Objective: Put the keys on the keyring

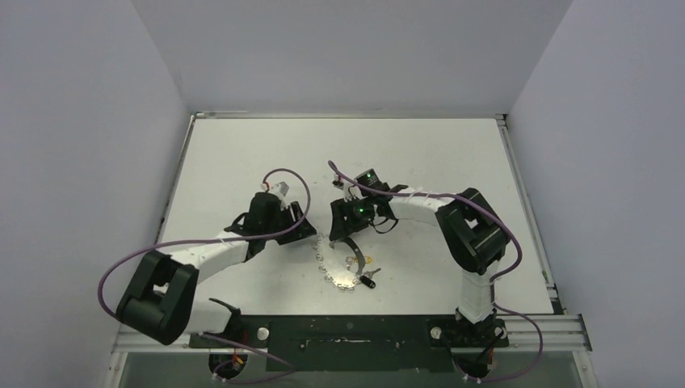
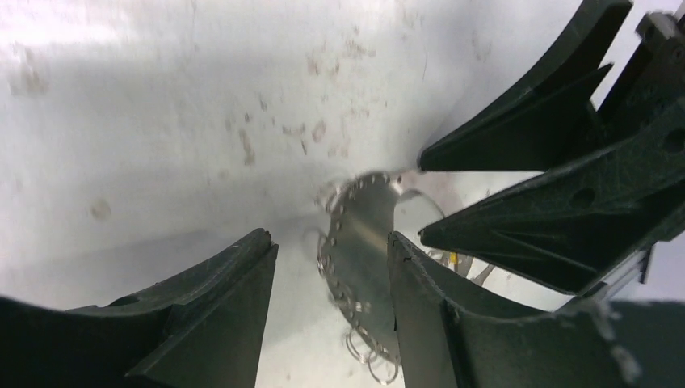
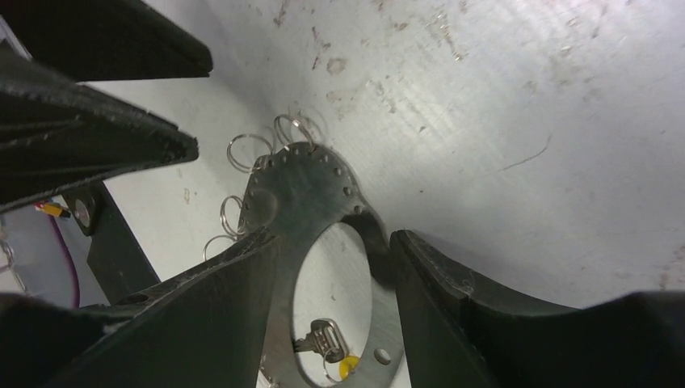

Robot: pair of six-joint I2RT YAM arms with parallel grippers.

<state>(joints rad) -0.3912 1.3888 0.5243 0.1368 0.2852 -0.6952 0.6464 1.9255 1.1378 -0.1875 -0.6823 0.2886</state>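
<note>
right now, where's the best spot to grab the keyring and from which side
Probably the keyring by its plain band, on the side away from the small wire rings. Come at its broad face, one of the fingers through the big centre hole, one outside: the plate is thin and that stretch is bare.

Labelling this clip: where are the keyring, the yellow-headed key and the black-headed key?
keyring point(image 3: 303, 182): right wrist view, its perforated band.
yellow-headed key point(image 3: 349, 368): right wrist view, its yellow head.
black-headed key point(image 1: 370, 281): top view, its dark head.
</note>
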